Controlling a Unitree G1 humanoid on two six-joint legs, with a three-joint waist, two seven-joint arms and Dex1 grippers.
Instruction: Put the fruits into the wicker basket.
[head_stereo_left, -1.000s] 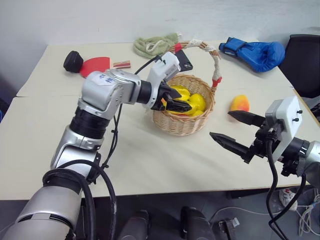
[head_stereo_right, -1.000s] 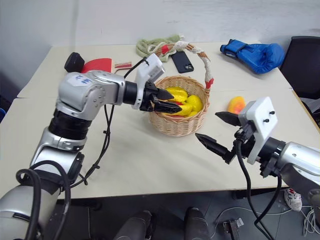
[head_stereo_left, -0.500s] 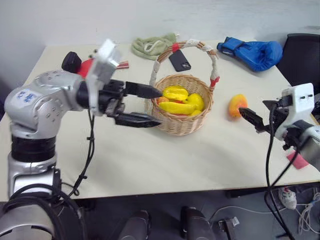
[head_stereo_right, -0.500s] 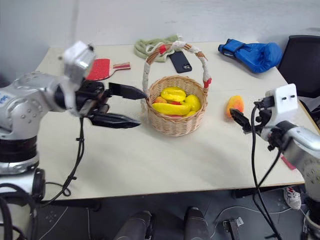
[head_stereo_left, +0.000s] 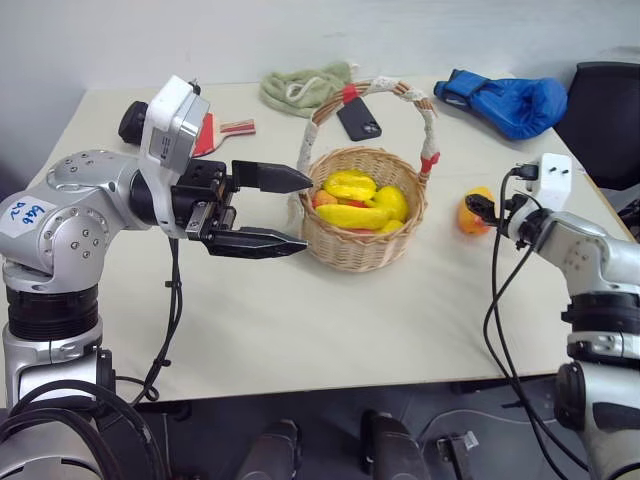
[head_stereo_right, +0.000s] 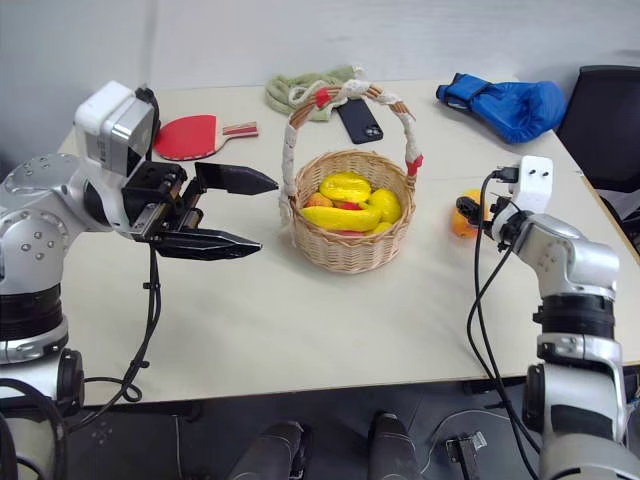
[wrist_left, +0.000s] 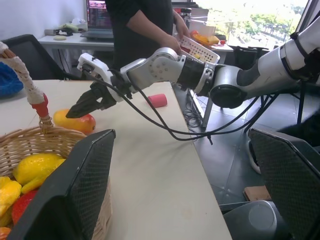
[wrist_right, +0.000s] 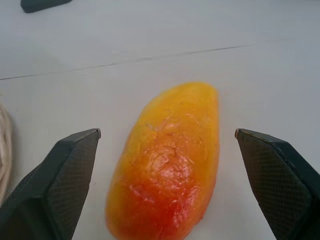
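The wicker basket (head_stereo_left: 366, 252) stands mid-table and holds a yellow banana (head_stereo_left: 354, 215) among other yellow and red toy fruits. Just left of the basket's rim, level with it, my left gripper (head_stereo_left: 307, 210) hangs open and empty. An orange-red mango (wrist_right: 169, 165) lies on the table to the right of the basket. My right gripper (head_stereo_left: 478, 207) is at the mango, open, with one finger on each side of it and neither touching. The left wrist view also shows the mango (wrist_left: 75, 121) under that gripper's tips.
Along the table's far edge lie a green cloth (head_stereo_left: 305, 88), a black phone (head_stereo_left: 360, 118), a blue boxing glove (head_stereo_left: 510, 100) and a red paddle (head_stereo_left: 205, 135). A pink cylinder (wrist_left: 158, 100) sits near the right table edge. A person (wrist_left: 140, 25) stands beyond it.
My left gripper drew back leftward out of the basket and opened, leaving the banana inside. My right arm reached forward until its open fingers stood on either side of the mango.
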